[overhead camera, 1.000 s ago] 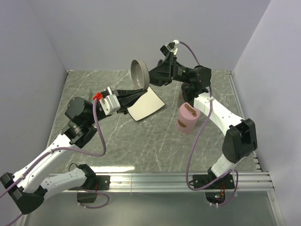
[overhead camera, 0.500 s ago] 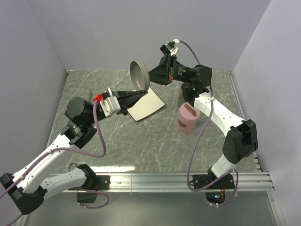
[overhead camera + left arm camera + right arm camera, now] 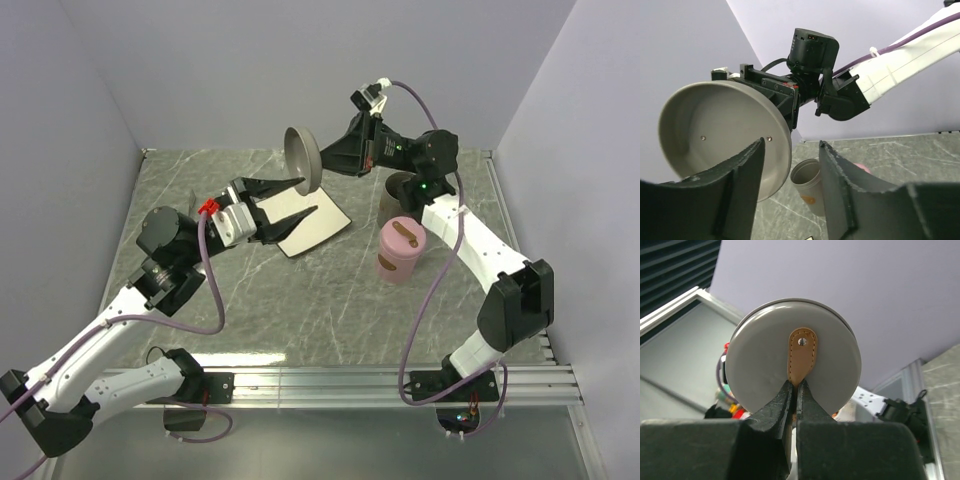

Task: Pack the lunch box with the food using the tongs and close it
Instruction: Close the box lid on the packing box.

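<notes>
A round grey lid (image 3: 300,158) hangs in the air above the white plate (image 3: 318,228). My right gripper (image 3: 326,166) is shut on the lid's tan leather tab (image 3: 801,352). The lid (image 3: 760,365) faces the right wrist camera. My left gripper (image 3: 298,198) is open just under the lid, and its fingers (image 3: 747,165) are apart from the rim. The lid's hollow underside (image 3: 715,130) shows in the left wrist view. The grey lunch box (image 3: 807,182) stands open on the table, partly behind the right arm (image 3: 400,188). The food and the tongs are out of view.
A pink lidded container (image 3: 398,252) stands right of the plate, under the right forearm. Lavender-grey walls close the table at the back and both sides. A metal rail runs along the near edge (image 3: 400,380).
My right gripper closed on the lid's tab. Then my left gripper opened and let go of the lid. The lid moved slightly right and turned more edge-on.
</notes>
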### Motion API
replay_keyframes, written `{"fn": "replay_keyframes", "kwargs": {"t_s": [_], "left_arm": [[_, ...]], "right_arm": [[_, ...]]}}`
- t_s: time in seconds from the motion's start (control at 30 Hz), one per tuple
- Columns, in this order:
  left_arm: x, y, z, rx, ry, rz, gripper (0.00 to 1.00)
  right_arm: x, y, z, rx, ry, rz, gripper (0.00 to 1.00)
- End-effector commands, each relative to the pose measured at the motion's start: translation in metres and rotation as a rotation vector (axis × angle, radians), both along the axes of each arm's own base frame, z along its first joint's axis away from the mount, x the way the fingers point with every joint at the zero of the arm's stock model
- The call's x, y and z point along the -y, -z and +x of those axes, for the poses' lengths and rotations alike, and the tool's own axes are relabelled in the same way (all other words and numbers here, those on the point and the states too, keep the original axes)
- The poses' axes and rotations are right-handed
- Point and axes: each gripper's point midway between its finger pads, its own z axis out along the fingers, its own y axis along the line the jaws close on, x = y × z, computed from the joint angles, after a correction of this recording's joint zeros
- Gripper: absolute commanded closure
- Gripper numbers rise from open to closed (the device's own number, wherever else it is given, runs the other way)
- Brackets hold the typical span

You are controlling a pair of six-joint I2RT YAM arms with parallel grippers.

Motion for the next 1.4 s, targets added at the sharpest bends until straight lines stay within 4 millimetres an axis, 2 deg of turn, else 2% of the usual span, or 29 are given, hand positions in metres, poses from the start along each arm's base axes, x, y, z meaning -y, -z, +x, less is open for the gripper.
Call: {"fn": "replay_keyframes", "kwargs": {"t_s": [0.0,0.07,0.1,0.13,0.17,0.2,0.23,0.37,0.4,0.43,0.47,0.5,0.57,0.6,0.7,0.73,0.83,0.93,1.0,1.23,1.37], "left_arm": [[-0.01,-0.011,-0.001,0.005,-0.028,-0.037,0.43],[-0.012,-0.008,0.0,-0.013,-0.037,-0.036,0.33],[-0.011,-0.006,0.002,-0.022,-0.039,-0.031,0.16],[-0.011,-0.001,0.004,-0.049,-0.046,-0.017,0.04],[-0.011,0.001,0.005,-0.068,-0.048,-0.01,0.01],[-0.012,0.004,0.01,-0.092,-0.069,-0.001,0.01],[-0.011,0.017,0.015,-0.142,-0.086,0.04,0.01],[-0.018,0.028,0.035,-0.23,-0.189,0.088,0.01],[-0.021,0.034,0.041,-0.267,-0.228,0.103,0.01],[-0.021,0.031,0.044,-0.289,-0.239,0.106,0.0],[-0.022,0.044,0.046,-0.337,-0.254,0.149,0.01],[-0.022,0.047,0.049,-0.361,-0.267,0.164,0.01],[-0.022,0.054,0.055,-0.413,-0.292,0.204,0.01],[-0.023,0.065,0.056,-0.451,-0.302,0.238,0.01],[-0.023,0.077,0.06,-0.49,-0.323,0.271,0.01],[-0.023,0.084,0.061,-0.501,-0.326,0.284,0.01],[-0.023,0.1,0.062,-0.521,-0.33,0.321,0.01],[-0.025,0.112,0.063,-0.526,-0.343,0.352,0.01],[-0.027,0.114,0.063,-0.507,-0.339,0.383,0.01],[-0.026,0.146,0.058,-0.602,-0.264,0.527,0.01],[-0.028,0.153,0.057,-0.612,-0.26,0.536,0.01]], "right_arm": [[0.016,-0.025,-0.005,0.123,0.068,0.008,1.0],[0.018,-0.019,0.007,0.127,0.11,-0.033,1.0],[0.02,-0.018,0.011,0.135,0.126,-0.049,1.0],[0.024,-0.011,0.023,0.15,0.174,-0.093,1.0],[0.026,-0.008,0.026,0.161,0.188,-0.117,1.0],[0.028,-0.005,0.031,0.174,0.206,-0.14,1.0],[0.033,0.002,0.039,0.208,0.247,-0.193,1.0],[0.054,0.022,0.071,0.297,0.423,-0.375,1.0],[0.063,0.031,0.084,0.35,0.505,-0.471,1.0],[0.07,0.036,0.091,0.378,0.548,-0.527,1.0],[0.076,0.041,0.098,0.403,0.584,-0.581,1.0],[0.089,0.05,0.115,0.47,0.669,-0.676,1.0],[0.105,0.065,0.125,0.469,0.721,-0.805,1.0],[0.118,0.079,0.136,0.49,0.754,-0.912,1.0],[0.141,0.101,0.15,0.538,0.777,-1.094,1.0],[0.155,0.107,0.158,0.543,0.823,-1.17,1.0],[0.18,0.126,0.17,0.577,0.845,-1.335,1.0],[0.196,0.145,0.177,0.605,0.822,-1.456,1.0],[0.208,0.158,0.184,0.604,0.806,-1.539,1.0],[0.228,0.199,0.204,0.567,0.69,-1.696,1.0],[0.235,0.216,0.21,0.558,0.656,-1.727,1.0]]}}
